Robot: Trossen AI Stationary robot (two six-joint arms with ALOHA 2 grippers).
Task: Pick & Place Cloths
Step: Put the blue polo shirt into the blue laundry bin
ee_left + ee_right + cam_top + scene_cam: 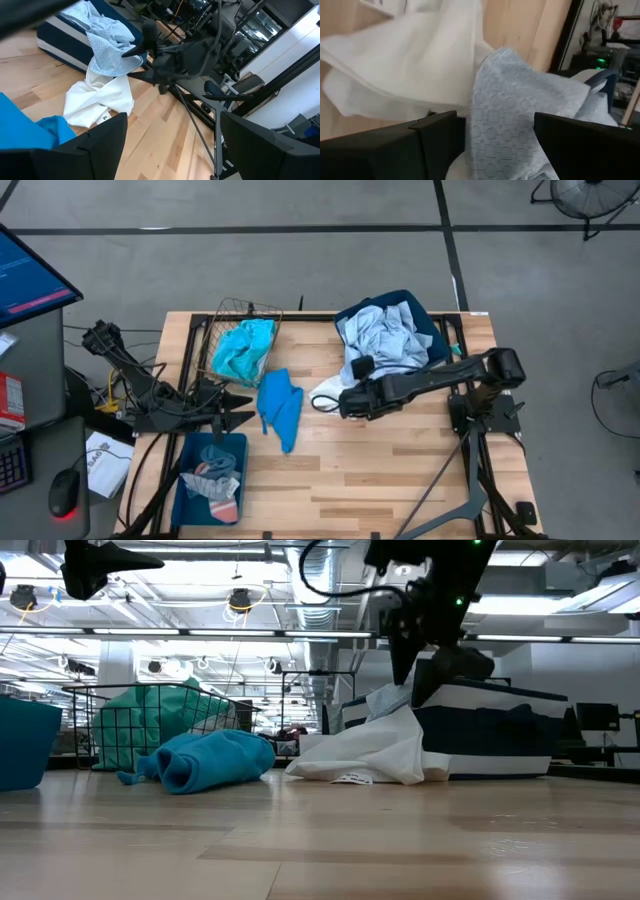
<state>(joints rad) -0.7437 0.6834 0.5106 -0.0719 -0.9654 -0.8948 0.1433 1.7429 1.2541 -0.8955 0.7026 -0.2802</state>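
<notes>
My right gripper (345, 398) hangs over the table's middle, just in front of the navy bin (432, 330), part open around a pale blue-grey cloth (515, 115). More of this cloth lies heaped in the bin. A white cloth (325, 390) rises under the gripper, its lower folds on the table (360, 765). A bright blue cloth (280, 408) lies flat left of it. The turquoise cloth (243, 348) sits in a wire basket. Socks lie in the teal tray (188, 450). My left gripper (245, 408) waits open at the table's left. My right gripper has a bunched fold of the pale blue-grey cloth (500, 140) between its two open fingers (437, 137), coming from the table's right. The cloth hangs below the gripper (392, 700), clear of the table. Whether the white cloth is between the fingers too, I cannot tell.
The wire basket (245, 310) stands at the far left of the table, the teal tray at the near left corner. Bare wood lies along the near edge (380, 480). A monitor and cables sit beyond the table's left edge.
</notes>
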